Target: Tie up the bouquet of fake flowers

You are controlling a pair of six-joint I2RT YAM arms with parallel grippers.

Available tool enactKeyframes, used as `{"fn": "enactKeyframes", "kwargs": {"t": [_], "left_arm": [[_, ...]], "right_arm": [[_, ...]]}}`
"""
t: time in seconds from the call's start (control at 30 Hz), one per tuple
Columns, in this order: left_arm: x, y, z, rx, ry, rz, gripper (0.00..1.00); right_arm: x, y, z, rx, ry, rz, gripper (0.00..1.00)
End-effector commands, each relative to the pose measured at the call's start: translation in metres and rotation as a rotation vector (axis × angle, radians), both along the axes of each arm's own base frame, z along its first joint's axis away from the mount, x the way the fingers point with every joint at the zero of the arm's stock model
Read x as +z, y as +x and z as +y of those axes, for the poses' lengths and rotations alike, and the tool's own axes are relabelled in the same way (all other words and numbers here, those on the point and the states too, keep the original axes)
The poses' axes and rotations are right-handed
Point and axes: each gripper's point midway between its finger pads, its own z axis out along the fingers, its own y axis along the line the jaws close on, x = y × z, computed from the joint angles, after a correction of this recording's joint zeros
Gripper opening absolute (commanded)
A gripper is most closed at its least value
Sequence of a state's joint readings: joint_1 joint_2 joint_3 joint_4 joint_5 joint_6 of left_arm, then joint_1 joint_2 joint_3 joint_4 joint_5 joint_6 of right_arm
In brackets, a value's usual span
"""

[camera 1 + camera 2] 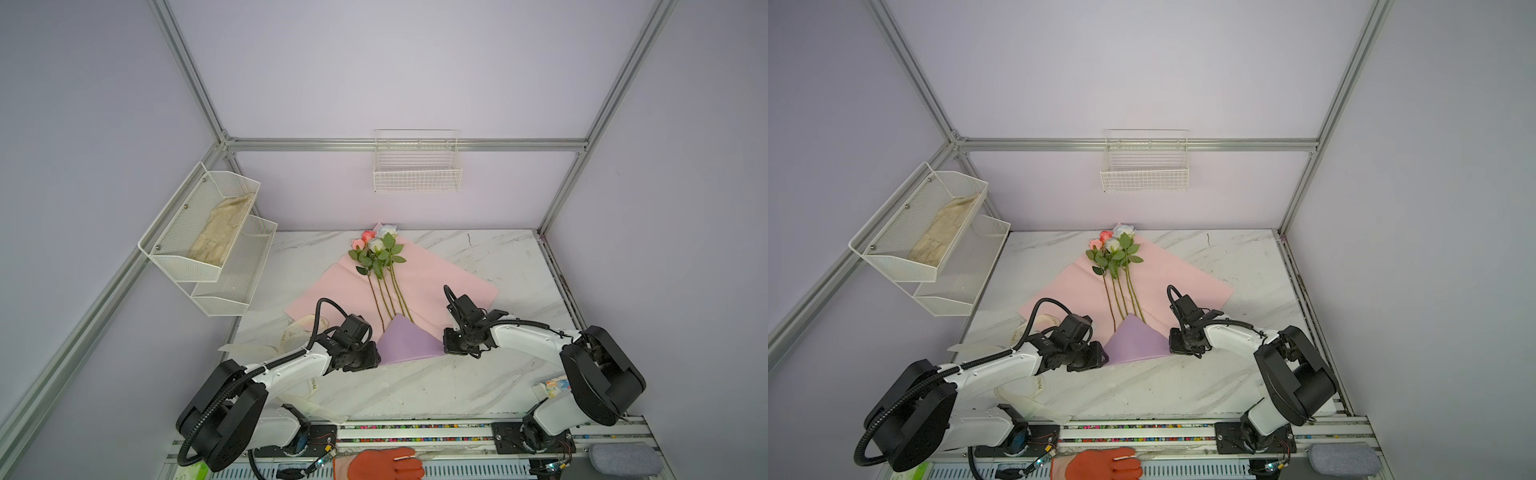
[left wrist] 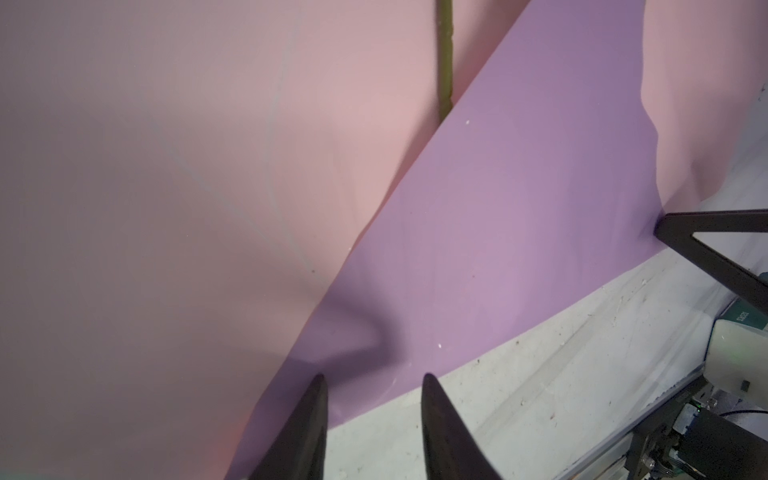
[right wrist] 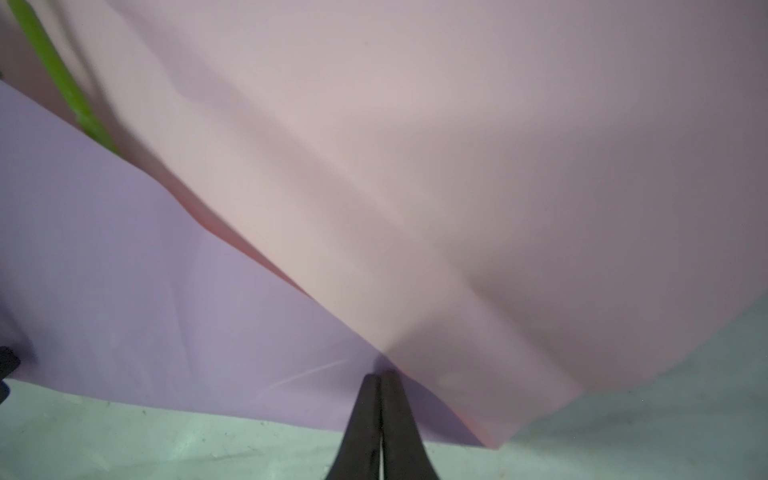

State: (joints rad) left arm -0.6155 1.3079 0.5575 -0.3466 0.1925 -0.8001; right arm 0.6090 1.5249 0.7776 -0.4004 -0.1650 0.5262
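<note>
On the marble table [image 1: 415, 386], right fingers [image 3: 365, 415] pinch the wrapping paper [image 1: 407, 340]; left fingers [image 2: 307, 424] stand parted.

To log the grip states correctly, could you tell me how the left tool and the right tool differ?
The left tool stands open, with a clear gap between its jaws; the right tool is shut, jaws pressed together. The right tool seems to pinch the wrapping paper at its folded corner; the left tool holds nothing, its tips just over the opposite end of the lilac flap. Both are black and sit low beside that flap.
</note>
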Motion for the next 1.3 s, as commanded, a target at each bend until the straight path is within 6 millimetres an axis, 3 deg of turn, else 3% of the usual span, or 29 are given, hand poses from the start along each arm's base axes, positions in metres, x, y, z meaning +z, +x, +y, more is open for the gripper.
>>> {"fn": "enactKeyframes", "kwargs": {"t": [0.0,0.1,0.2,0.37,0.57,0.8,0.93,1.1,1.27], "left_arm": [[-0.023,-0.016,0.018,-0.009,0.085,0.047,0.37],[-0.021,-0.014,0.017,-0.011,0.080,0.041,0.37],[-0.022,-0.015,0.019,-0.011,0.086,0.042,0.37],[-0.023,-0.015,0.020,-0.011,0.095,0.036,0.37],[-0.020,-0.011,0.018,-0.003,0.082,0.027,0.37],[-0.016,-0.010,0.016,-0.002,0.073,0.017,0.37],[-0.006,-0.004,0.020,0.035,0.080,-0.003,0.37],[0.026,0.017,0.027,0.067,0.036,-0.084,0.45],[0.055,0.053,0.057,0.184,-0.033,-0.180,0.56]], "right_arm": [[0.032,0.007,0.016,0.022,0.078,-0.059,0.12],[0.073,0.008,0.050,0.060,0.257,-0.124,0.12],[0.094,-0.008,0.094,0.161,0.405,-0.079,0.08],[0.068,-0.026,0.141,0.234,0.304,-0.039,0.05],[0.039,-0.027,0.176,0.239,0.274,-0.017,0.02],[0.019,-0.023,0.185,0.235,0.259,-0.005,0.02],[0.002,-0.026,0.176,0.222,0.211,0.019,0.02],[-0.015,-0.032,0.163,0.231,0.150,0.046,0.02],[-0.016,-0.033,0.164,0.239,0.155,0.047,0.02]]}}
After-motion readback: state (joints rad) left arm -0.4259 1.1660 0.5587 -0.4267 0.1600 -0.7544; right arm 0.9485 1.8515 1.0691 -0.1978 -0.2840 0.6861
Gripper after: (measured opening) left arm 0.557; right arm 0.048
